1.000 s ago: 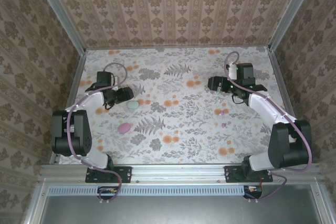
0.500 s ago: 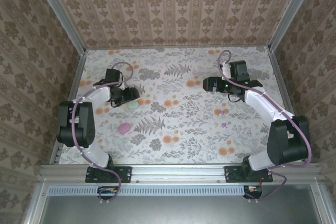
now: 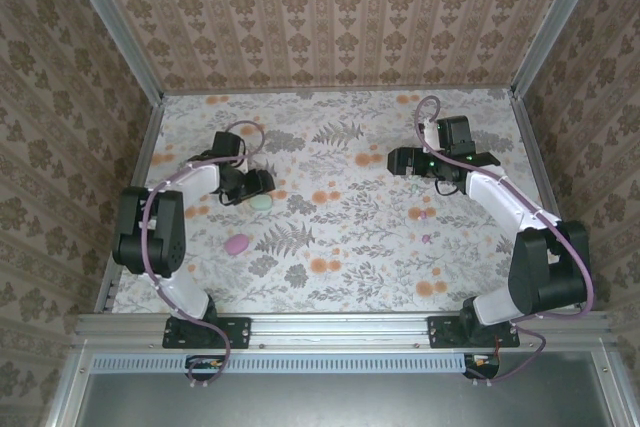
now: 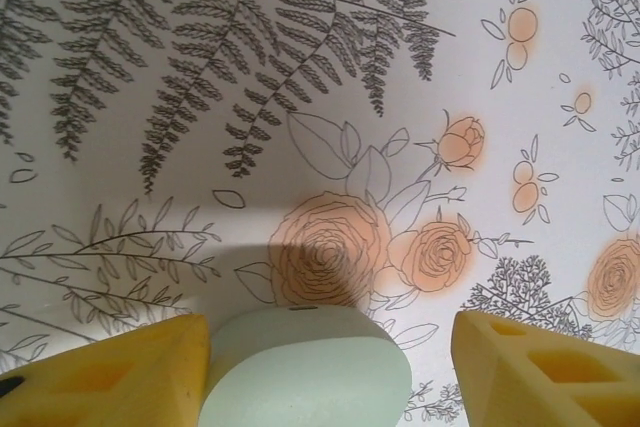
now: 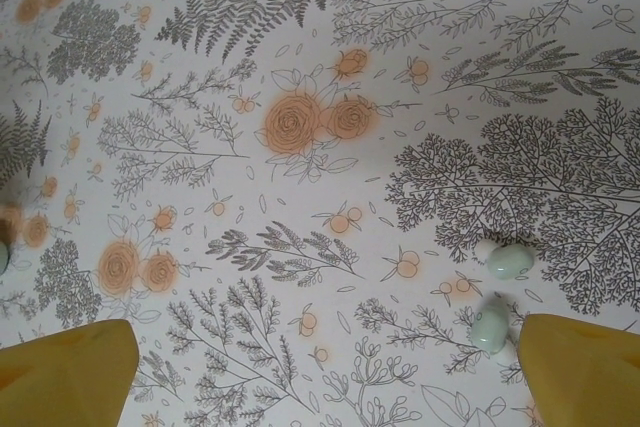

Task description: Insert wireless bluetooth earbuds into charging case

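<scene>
Straddling the mint charging case (image 4: 305, 372), left claw (image 4: 328, 339) is half-spread: one finger (image 4: 110, 372) touches it, the other stands apart, nothing clenched. Case looks light, hard, slick; grip across its long sides. Right claw (image 5: 330, 352) hangs released over two tiny mint earbuds (image 5: 508, 260) on the tabletop (image 5: 300, 47); they'll likely roll.

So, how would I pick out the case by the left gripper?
On the floral table's left side, find the left gripper. Between its yellow fingers lies a mint-green charging case; the other case, closer to the front edge, is pink.
</scene>
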You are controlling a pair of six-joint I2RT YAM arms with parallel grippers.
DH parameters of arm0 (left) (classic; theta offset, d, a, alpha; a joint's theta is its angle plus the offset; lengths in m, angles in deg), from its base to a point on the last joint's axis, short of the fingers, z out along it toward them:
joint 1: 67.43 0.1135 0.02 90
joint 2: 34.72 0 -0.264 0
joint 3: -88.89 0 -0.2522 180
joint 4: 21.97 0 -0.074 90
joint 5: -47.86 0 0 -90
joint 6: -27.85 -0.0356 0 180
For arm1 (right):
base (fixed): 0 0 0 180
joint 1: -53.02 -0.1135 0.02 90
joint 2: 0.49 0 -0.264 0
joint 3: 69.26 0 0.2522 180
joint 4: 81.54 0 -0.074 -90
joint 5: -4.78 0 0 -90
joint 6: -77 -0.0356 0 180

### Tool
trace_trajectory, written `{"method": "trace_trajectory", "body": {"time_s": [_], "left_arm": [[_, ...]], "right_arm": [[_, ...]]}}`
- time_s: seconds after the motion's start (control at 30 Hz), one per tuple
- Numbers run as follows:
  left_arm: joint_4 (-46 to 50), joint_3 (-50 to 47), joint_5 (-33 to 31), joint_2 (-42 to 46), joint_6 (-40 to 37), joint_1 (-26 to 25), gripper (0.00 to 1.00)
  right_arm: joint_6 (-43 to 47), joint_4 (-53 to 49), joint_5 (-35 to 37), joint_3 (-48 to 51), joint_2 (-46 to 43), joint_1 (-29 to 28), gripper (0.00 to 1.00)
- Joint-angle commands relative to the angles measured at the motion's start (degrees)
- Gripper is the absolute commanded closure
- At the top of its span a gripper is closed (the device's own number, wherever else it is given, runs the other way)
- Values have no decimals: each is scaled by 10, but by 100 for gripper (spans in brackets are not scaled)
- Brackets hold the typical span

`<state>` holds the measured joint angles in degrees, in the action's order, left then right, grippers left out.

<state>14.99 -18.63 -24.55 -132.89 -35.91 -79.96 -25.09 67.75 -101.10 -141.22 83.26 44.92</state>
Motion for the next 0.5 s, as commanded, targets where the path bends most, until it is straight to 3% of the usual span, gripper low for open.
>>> {"method": "trace_trajectory", "body": {"time_s": [0.0,0.3,0.47], "left_arm": [[-8,24,17,-16,14,-15,34],[-27,38,27,-29,44,-55,35],[-19,24,-14,13,59,-44,35]], "right_arm": [[19,2,-35,-9,8,-12,3],[74,97,-69,40,18,-82,15],[76,215,-30,79,44,-178,21]]}}
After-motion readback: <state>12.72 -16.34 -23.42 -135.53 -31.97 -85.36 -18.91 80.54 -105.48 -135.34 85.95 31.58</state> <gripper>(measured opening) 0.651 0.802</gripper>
